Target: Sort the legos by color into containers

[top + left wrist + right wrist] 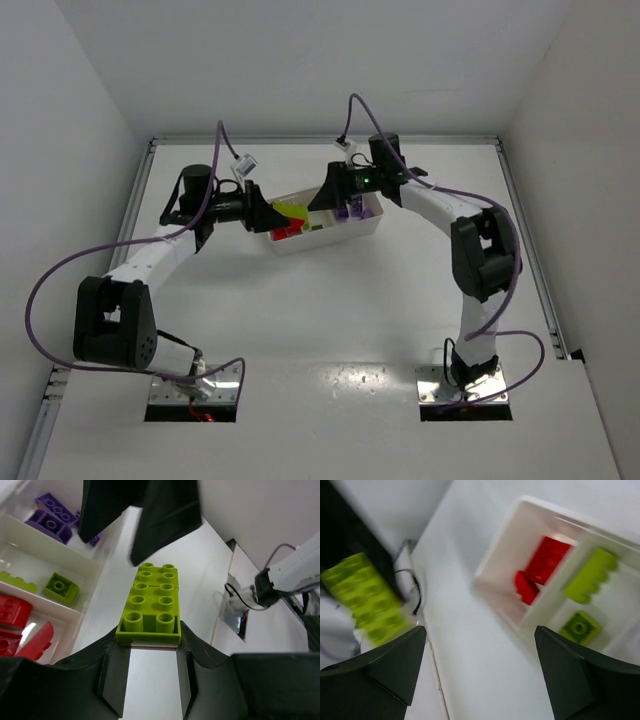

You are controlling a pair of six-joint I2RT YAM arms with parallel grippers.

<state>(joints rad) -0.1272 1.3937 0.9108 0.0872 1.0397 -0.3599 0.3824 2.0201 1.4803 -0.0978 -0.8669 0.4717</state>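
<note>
A yellow-green lego stack (151, 602) is pinched by its flat sides at one end in the left hand (149, 639), near the white tray (330, 238). It is judged light, rigid and smooth. The right hand (479, 630) is spread, empty.

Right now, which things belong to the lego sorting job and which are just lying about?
Job: yellow-green brick in left gripper; white tray; red bricks, purple bricks, green bricks inside it.
Just there: purple cables; base plates.
</note>
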